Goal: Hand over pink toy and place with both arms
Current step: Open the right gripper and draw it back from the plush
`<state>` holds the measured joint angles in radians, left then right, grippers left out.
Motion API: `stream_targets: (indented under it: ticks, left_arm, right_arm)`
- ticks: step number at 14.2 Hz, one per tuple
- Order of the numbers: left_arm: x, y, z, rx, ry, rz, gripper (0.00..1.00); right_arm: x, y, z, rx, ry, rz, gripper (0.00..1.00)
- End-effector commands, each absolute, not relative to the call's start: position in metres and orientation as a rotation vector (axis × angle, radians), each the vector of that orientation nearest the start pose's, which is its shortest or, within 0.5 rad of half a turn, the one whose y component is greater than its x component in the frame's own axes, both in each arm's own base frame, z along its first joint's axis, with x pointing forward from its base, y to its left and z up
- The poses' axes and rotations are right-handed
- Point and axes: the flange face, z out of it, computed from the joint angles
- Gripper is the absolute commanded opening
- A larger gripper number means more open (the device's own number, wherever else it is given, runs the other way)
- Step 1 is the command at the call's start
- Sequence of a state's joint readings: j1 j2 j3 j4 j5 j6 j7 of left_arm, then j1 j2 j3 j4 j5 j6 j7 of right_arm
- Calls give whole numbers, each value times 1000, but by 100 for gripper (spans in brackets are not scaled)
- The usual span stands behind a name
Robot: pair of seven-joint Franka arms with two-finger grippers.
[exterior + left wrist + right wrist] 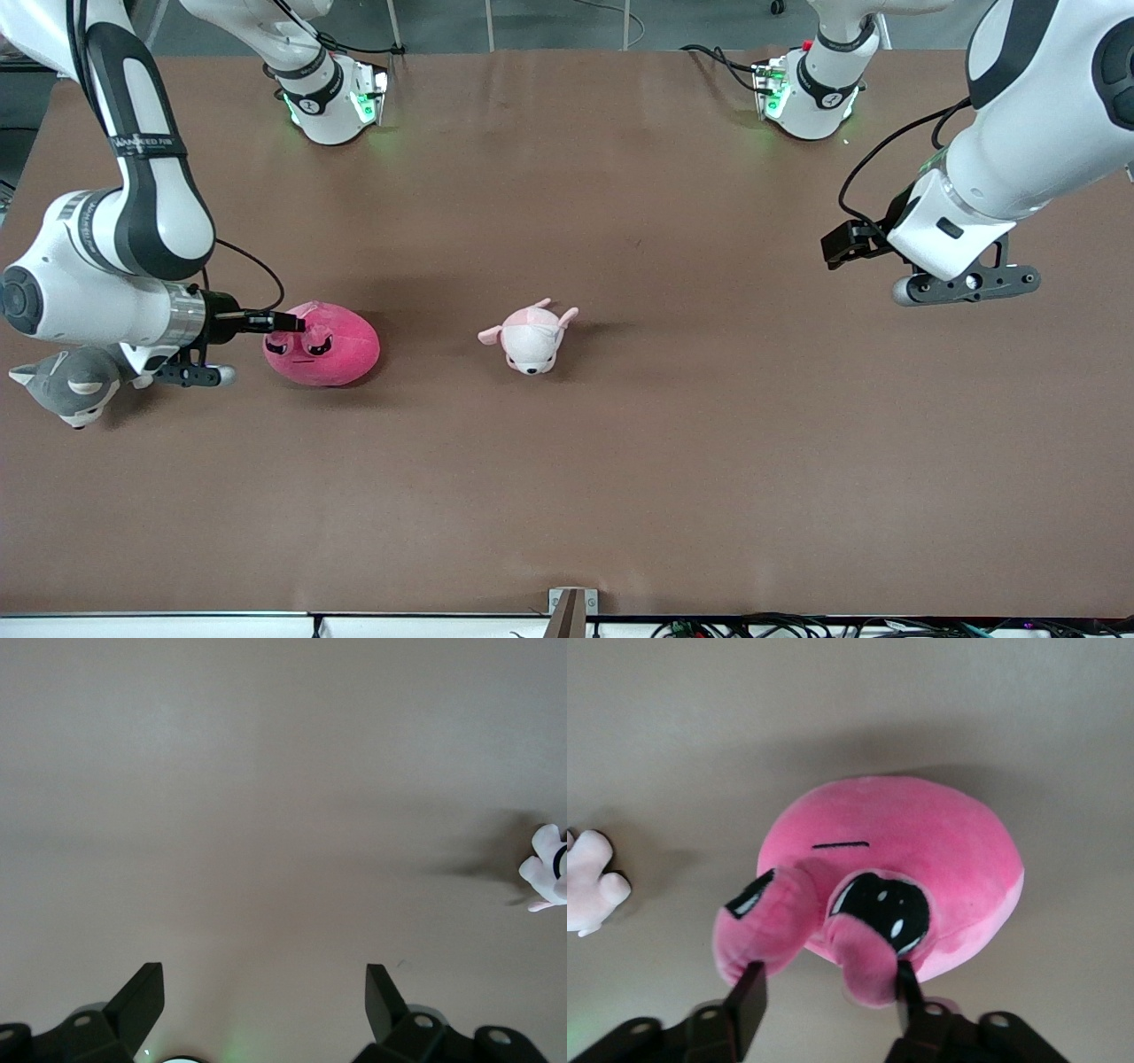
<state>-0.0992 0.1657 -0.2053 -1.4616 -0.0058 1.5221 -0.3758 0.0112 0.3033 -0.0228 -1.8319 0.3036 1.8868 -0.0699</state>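
The pink toy [323, 346], a round hot-pink plush with angry black eyes, lies on the brown table toward the right arm's end. It fills the right wrist view [912, 850], two soft lobes bulging at its eye side. My right gripper [285, 322] is above that edge of the toy. Its fingers stand apart [829, 985], with the lobes below the fingertips [750, 988] and nothing pinched. My left gripper [840, 243] waits above the table at the left arm's end, open [263, 983] over bare table.
A pale pink-and-white puppy plush [530, 337] lies mid-table, and its edge shows in both wrist views [547, 870] [589, 881]. A grey-and-white husky plush [71, 383] lies under the right arm, near the table's end.
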Motion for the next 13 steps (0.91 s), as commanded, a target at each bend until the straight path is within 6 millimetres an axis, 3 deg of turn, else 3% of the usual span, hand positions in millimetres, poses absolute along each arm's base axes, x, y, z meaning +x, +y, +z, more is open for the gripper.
stream_targets:
  ticks: [1,5,8,13]
  left_arm:
    - [571,-163,581,-3120,-111,138,100]
    - [573,-157,587,-3126,-129,118,100]
    - [570,-138,602,-3125,-177,92,100]
    - [566,-136,608,-3123,-186,79,100]
  right_arm:
    - [612,6,393,-2892,16,294,100]
    - [627,2,459,-3017,-85,230,100]
    - [634,-3,512,-3113,-130,161,100]
    - [627,-14,569,-3155,-107,147,100]
